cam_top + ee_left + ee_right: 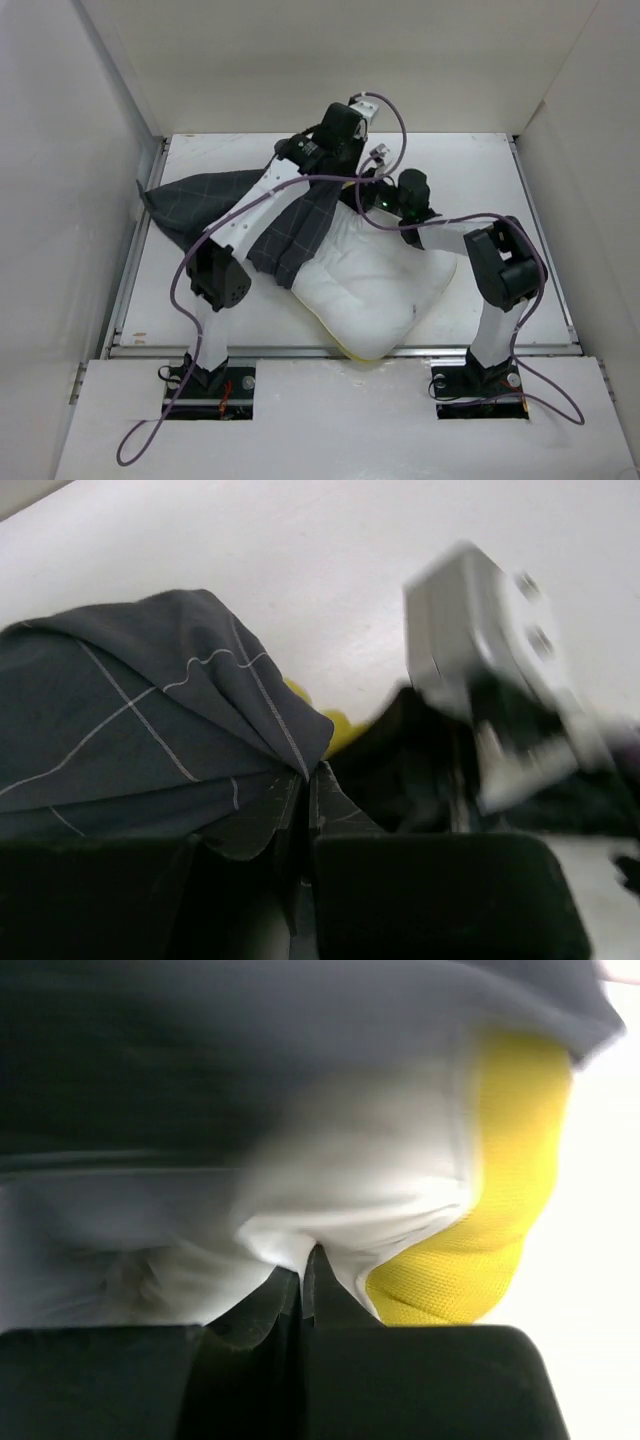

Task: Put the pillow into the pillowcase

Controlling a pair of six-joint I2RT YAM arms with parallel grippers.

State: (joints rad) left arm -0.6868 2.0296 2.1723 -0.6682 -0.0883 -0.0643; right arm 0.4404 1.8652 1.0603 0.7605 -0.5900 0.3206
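Note:
The white puffy pillow (375, 285) lies in the middle of the table, its near corner at the front edge. The dark grid-check pillowcase (215, 200) lies from the far left across the pillow's left part. My left gripper (350, 175) is shut on the pillowcase's edge (240, 730) at the far centre, with a bit of yellow band (335, 730) beyond. My right gripper (385, 200) is shut on the pillow's white fabric (330, 1200) beside its yellow band (500, 1190), under the dark pillowcase (250, 1050).
White walls (60, 200) close the table on the left, far and right sides. A metal rail (340, 350) runs along the front edge. Purple cables (390, 130) loop over both arms near the grippers. The right arm's camera housing (480, 640) shows close in the left wrist view.

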